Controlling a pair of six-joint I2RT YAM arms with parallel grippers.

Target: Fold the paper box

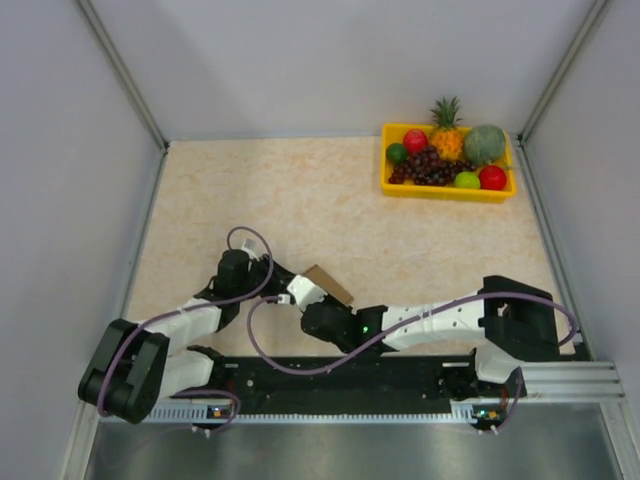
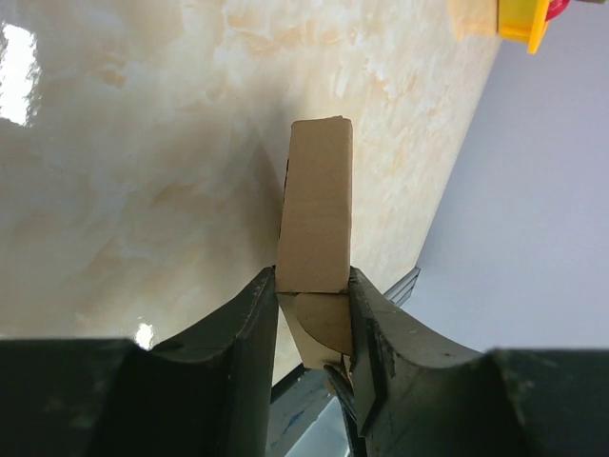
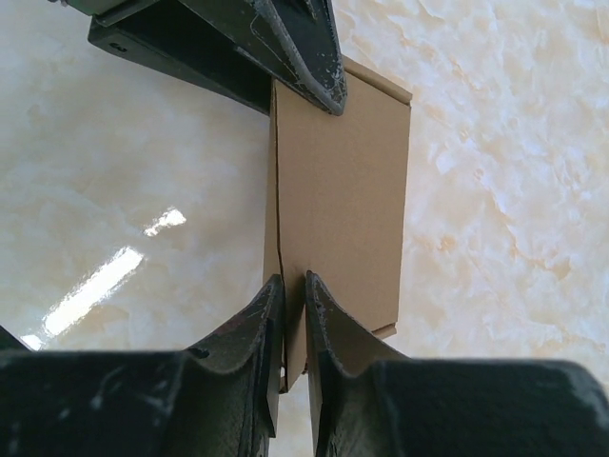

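Note:
The paper box (image 1: 331, 284) is a small brown cardboard box held just above the table, near the front edge, between my two arms. My left gripper (image 1: 300, 291) comes from the left. In the left wrist view its jaws press both broad faces of the box (image 2: 316, 209), with a rounded flap showing between them; the left gripper (image 2: 312, 282) is shut on it. My right gripper (image 1: 322, 305) comes from the right. In the right wrist view the right gripper (image 3: 294, 286) pinches one thin cardboard wall at the box's (image 3: 347, 181) near edge. The left fingers (image 3: 309, 57) grip its far end.
A yellow fruit tray (image 1: 447, 190) with fruit stands at the back right; its corner (image 2: 521, 21) shows in the left wrist view. Grey walls enclose the marbled table (image 1: 300, 200) on three sides. A metal rail (image 1: 560, 380) runs along the front edge.

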